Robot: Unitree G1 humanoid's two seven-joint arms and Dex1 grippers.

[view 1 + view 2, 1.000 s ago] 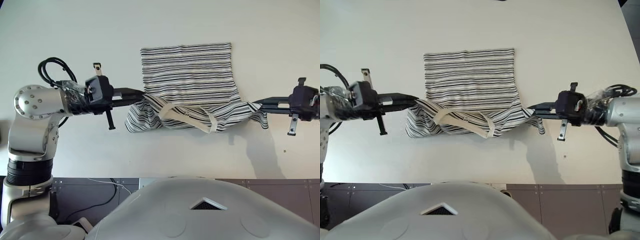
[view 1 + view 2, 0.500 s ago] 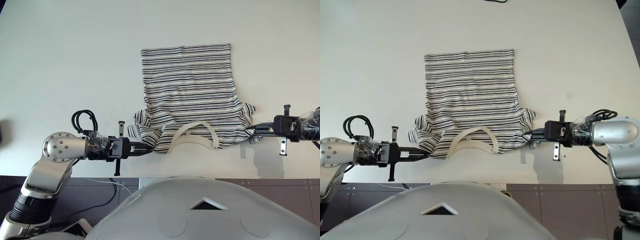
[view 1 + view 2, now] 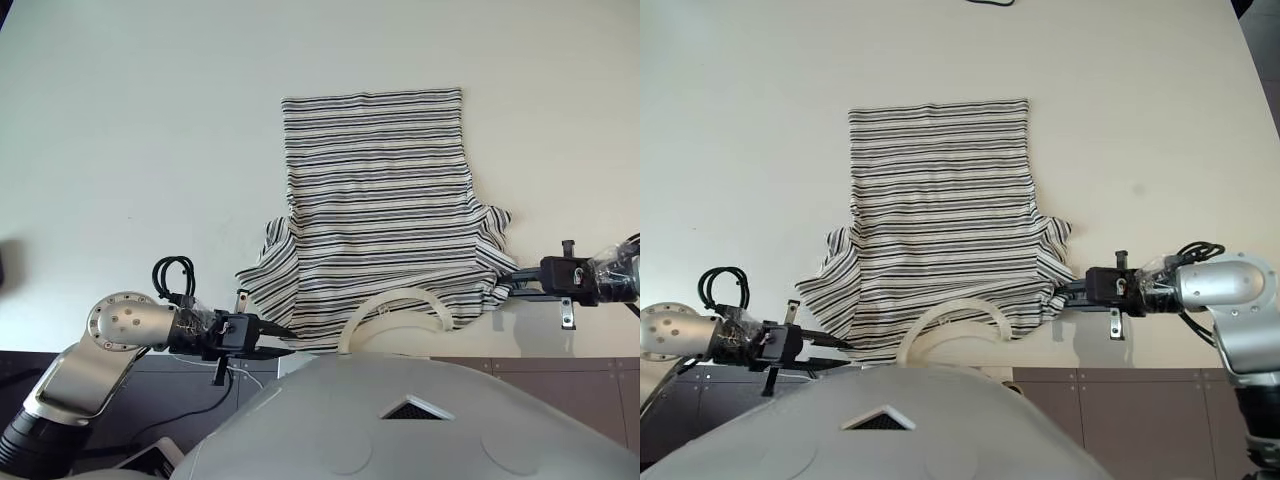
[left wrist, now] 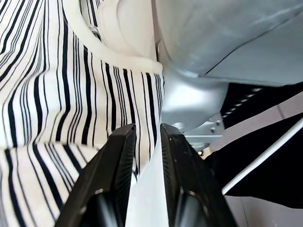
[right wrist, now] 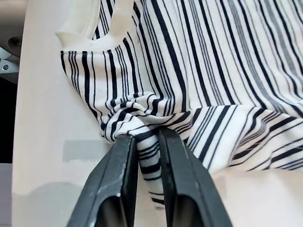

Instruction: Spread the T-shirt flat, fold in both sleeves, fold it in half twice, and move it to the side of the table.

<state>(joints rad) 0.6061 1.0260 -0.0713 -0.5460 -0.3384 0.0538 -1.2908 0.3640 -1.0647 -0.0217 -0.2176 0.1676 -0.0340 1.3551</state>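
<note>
A black-and-white striped T-shirt [image 3: 375,190] lies on the white table [image 3: 150,150], hem at the far side and cream collar [image 3: 395,308] at the front edge. My left gripper [image 3: 283,329] sits low at the front edge, opening at the shirt's left shoulder corner; in the left wrist view its fingers [image 4: 120,156] are parted at the striped cloth beside the collar. My right gripper [image 3: 503,290] is opening on the bunched right shoulder cloth [image 5: 137,116], just in front of the right sleeve [image 3: 495,222]. The left sleeve [image 3: 262,270] fans outward.
The table's front edge [image 3: 150,348] runs just in front of both grippers, with dark floor and a white cable [image 3: 205,362] below. Bare tabletop stretches to the left, right and far side of the shirt. A dark cable end [image 3: 990,2] lies at the far edge.
Both grippers have pulled the shirt's shoulder end toward the front edge and lowered it. The folded-over top has opened out, and the collar has moved to the table edge.
</note>
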